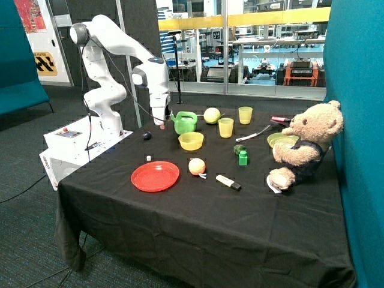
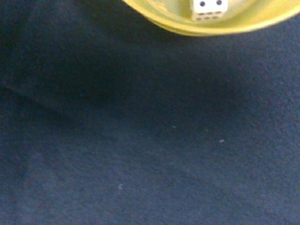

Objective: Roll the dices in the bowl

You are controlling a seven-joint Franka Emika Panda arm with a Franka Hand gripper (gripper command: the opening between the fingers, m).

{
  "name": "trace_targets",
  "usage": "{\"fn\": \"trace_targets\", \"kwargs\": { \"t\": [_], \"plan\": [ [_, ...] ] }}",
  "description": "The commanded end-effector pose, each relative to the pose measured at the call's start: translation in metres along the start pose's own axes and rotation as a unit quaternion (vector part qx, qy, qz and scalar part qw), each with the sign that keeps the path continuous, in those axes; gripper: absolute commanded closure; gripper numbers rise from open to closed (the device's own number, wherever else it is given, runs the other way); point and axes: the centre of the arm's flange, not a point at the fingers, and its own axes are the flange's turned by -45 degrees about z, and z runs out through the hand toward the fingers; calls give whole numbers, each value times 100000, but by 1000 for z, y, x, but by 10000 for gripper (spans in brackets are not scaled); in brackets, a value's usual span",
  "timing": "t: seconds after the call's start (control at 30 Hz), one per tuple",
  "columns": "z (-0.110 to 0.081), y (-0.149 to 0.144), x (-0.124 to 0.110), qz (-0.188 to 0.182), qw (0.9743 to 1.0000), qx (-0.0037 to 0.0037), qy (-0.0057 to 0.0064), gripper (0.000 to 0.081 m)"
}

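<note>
One die already in, one left out.
Your hand (image 1: 161, 124), fingers unreadable, hovers beside the bowl (image 1: 191, 141) holding a die (image 2: 209, 8); fetch the die on the tabletop (image 1: 149, 158) next.

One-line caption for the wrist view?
White die resting inside the yellow bowl on the black tablecloth.

We had soft, even room light over the black cloth (image 1: 210, 228), with brighter windows (image 1: 270, 42) behind. Close up, we saw a broad dim shadow on the cloth beside the yellow bowl (image 2: 206, 26); its rim stayed well lit.
</note>
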Motion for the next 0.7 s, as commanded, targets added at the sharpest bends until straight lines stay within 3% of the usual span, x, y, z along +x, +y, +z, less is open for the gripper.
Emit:
{"fn": "trace_targets", "kwargs": {
  "t": [0.0, 0.37, 0.67],
  "plan": [
    [15, 21, -11, -269, 99999, 174, -247, 408],
    [31, 50, -35, 3169, 99949, 165, -253, 412],
    [43, 64, -44, 3172, 99949, 165, -253, 382]
  ]
}}
